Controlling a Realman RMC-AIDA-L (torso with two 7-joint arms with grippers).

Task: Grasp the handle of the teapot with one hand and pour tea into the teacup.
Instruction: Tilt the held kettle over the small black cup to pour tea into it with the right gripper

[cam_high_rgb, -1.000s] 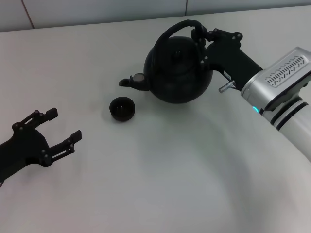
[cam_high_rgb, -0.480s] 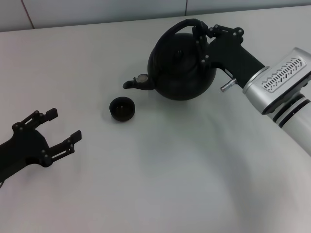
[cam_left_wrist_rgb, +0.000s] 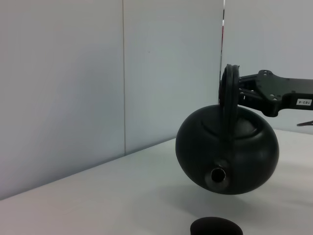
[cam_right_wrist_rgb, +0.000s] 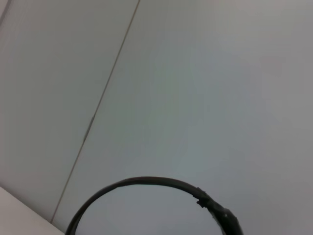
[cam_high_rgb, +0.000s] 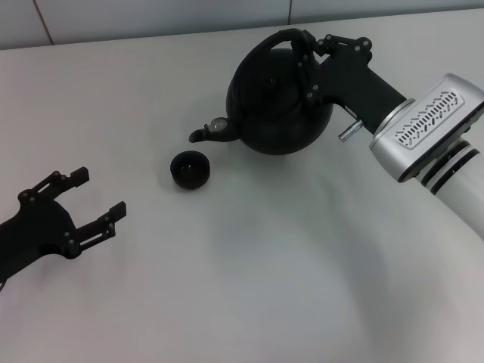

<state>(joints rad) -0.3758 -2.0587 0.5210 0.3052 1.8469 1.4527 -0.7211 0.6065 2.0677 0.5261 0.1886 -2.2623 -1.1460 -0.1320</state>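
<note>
The glossy black teapot [cam_high_rgb: 274, 102] hangs above the white table, tilted with its spout [cam_high_rgb: 206, 134] down toward the teacup [cam_high_rgb: 189, 169]. My right gripper [cam_high_rgb: 306, 53], on the silver forearm, is shut on the ribbed side of the arched handle [cam_high_rgb: 261, 47]. The small dark teacup stands just below and to the left of the spout. No tea stream shows. The left wrist view shows the teapot [cam_left_wrist_rgb: 227, 152] clear of the table, its handle [cam_left_wrist_rgb: 229, 93] and the teacup's rim [cam_left_wrist_rgb: 215, 226]. The right wrist view shows only the handle [cam_right_wrist_rgb: 146, 182]. My left gripper [cam_high_rgb: 102, 193] is open and empty at the left.
The white table [cam_high_rgb: 249, 280] spreads around the teacup and in front of it. A pale wall [cam_high_rgb: 151, 19] runs along the table's far edge behind the teapot.
My right gripper has raised the teapot off the table and tipped it, so the spout has dipped toward the teacup. The left arm has not moved.
</note>
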